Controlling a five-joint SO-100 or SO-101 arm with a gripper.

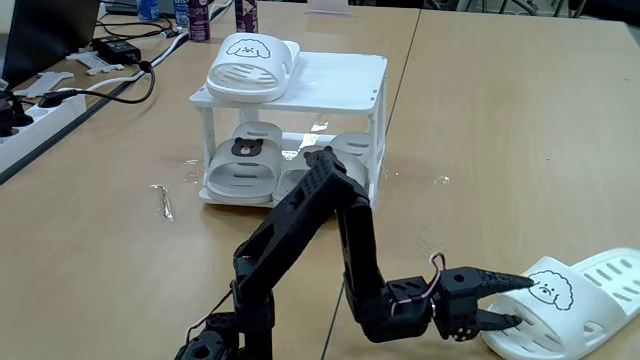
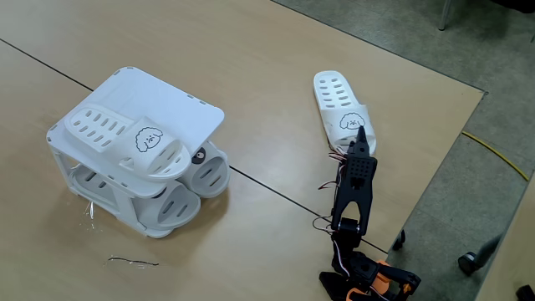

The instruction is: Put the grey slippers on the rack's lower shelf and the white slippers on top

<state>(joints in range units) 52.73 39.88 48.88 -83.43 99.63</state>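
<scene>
In a fixed view, lower right, the gripper (image 1: 522,302) stood open around the strap of 1 white slipper (image 1: 580,300). In another fixed view, upper middle, that slipper (image 2: 338,104) lay apart from the rack (image 2: 125,100). Light, springy foam; strap seemed the best hold.

Wooden table (image 1: 480,120) bare in middle; power strip (image 1: 30,118), black cables (image 1: 120,85), bottles (image 1: 200,18) at far left edge.

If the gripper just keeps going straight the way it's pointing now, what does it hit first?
Most likely the loose white slipper: the gripper points at its dog-face strap, with one fingertip at the strap and the other by the toe opening. Whether it already touches is unclear.
</scene>
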